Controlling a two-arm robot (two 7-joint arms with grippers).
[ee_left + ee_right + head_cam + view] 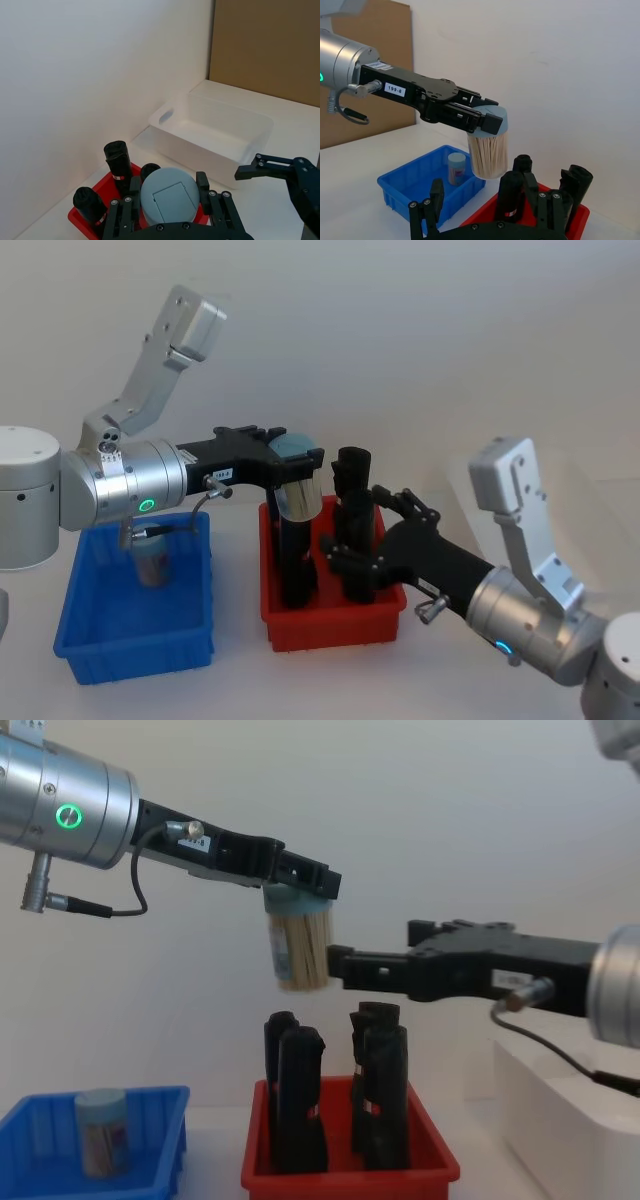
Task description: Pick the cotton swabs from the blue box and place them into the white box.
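Pale wall (450,810) behind: left gripper (300,885) clamps a swab jar (300,952) at centre frame; right gripper (342,966), open, hangs just beside. Next, probably handover toward the white box (200,148).

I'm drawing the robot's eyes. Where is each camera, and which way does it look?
Head view: on the head, looking down at the blue box and red bin; left gripper clamps a cotton swab jar, right gripper open.
Chest view: lower down, looking straight ahead; grippers enter from both sides.
Left wrist view: on that wrist, looking past its jar to the white box.
Right wrist view: on that wrist, over its own fingers, facing the left gripper.
Head and chest share the held jar.
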